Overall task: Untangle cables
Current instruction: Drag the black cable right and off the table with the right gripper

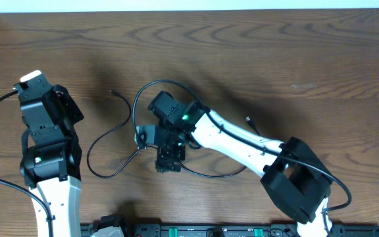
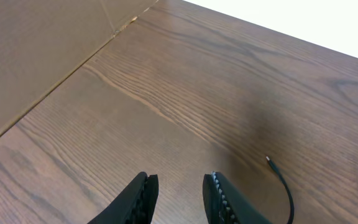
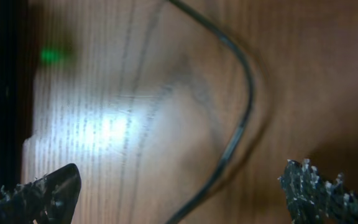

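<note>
Black cable (image 3: pixel 250 93) lies looped on worktop (image 1: pixel 275 52), nothing separated; my right jaws gape over it, left jaws half-open, both empty.

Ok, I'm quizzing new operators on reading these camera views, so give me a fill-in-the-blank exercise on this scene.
1. The jaws of the right gripper are wide ___, with the black cable lying on the table between them.
2. The left gripper is open and holds ___.
3. In the overhead view, the cable's loops lie under the ___ gripper.

Missing words: open; nothing; right.
</note>
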Available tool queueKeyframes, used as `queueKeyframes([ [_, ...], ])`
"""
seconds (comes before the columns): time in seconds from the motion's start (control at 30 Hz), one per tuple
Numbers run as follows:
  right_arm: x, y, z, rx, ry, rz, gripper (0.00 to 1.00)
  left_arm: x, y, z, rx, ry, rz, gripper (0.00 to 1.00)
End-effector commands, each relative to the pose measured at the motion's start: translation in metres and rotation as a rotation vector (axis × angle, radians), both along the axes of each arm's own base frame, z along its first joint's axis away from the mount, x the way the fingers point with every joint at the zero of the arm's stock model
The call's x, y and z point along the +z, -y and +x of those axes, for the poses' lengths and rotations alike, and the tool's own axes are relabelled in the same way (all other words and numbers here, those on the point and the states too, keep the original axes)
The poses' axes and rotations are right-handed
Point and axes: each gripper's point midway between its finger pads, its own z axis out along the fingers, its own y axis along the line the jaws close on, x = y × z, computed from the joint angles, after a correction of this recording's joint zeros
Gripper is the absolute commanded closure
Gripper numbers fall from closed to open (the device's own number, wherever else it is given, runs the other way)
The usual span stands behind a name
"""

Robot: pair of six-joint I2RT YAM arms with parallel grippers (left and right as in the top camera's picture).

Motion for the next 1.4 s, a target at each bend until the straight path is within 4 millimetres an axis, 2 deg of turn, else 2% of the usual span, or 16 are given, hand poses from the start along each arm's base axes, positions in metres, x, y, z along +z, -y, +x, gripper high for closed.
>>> queueKeyframes([
  [0.0, -0.014, 0.001, -0.012, 0.038, -0.022, -0.021, 0.01, 0.0, 0.001, -0.001, 0.002, 0.009, -0.015, 0.7],
  [0.33, -0.047, 0.002, -0.014, 0.039, -0.059, -0.069, 0.04, -0.002, 0.006, 0.001, -0.025, 0.011, -0.034, 0.7],
  [0.47, -0.051, 0.002, -0.015, 0.036, -0.064, -0.074, 0.11, -0.002, 0.009, 0.002, -0.044, 0.014, -0.047, 0.7],
  [0.57, -0.05, -0.001, -0.013, 0.026, -0.061, -0.066, 0.29, -0.002, 0.009, 0.002, -0.044, 0.014, -0.047, 0.7],
  [0.6, -0.05, -0.002, -0.012, 0.01, -0.063, -0.062, 0.49, -0.002, 0.009, 0.002, -0.044, 0.014, -0.047, 0.7],
  [0.67, -0.049, -0.005, -0.009, -0.03, -0.071, -0.056, 0.97, -0.002, 0.009, 0.002, -0.044, 0.014, -0.047, 0.7],
  [0.77, -0.048, -0.003, 0.006, -0.163, -0.069, -0.093, 0.99, -0.002, 0.009, 0.002, -0.044, 0.014, -0.047, 0.7],
  [0.87, -0.04, 0.008, 0.033, -0.3, -0.004, -0.15, 0.99, -0.002, 0.009, 0.002, -0.044, 0.014, -0.047, 0.7],
  [0.93, -0.02, 0.022, 0.06, -0.376, 0.089, -0.181, 0.99, -0.002, 0.009, 0.002, -0.044, 0.014, -0.047, 0.7],
  [1.0, 0.013, 0.043, 0.099, -0.498, 0.238, -0.211, 0.99, -0.002, 0.009, 0.002, -0.044, 0.014, -0.047, 0.7],
  [1.07, 0.071, 0.08, 0.155, -0.705, 0.46, -0.228, 0.99, -0.002, 0.009, 0.002, -0.044, 0.014, -0.047, 0.7],
  [1.1, 0.1, 0.098, 0.175, -0.782, 0.552, -0.225, 0.99, -0.002, 0.009, 0.002, -0.044, 0.014, -0.047, 0.7],
  [1.17, 0.176, 0.153, 0.219, -0.999, 0.753, -0.202, 0.99, -0.002, 0.009, 0.002, -0.044, 0.014, -0.047, 0.7],
  [1.23, 0.244, 0.216, 0.245, -1.211, 0.898, -0.177, 0.99, -0.002, 0.009, 0.002, -0.044, 0.014, -0.047, 0.7],
  [1.3, 0.304, 0.291, 0.256, -1.421, 0.999, -0.15, 0.99, -0.002, 0.009, 0.002, -0.044, 0.014, -0.047, 0.7],
  [1.37, 0.345, 0.36, 0.255, -1.585, 1.055, -0.135, 0.99, -0.002, 0.009, 0.002, -0.044, 0.014, -0.047, 0.7],
])
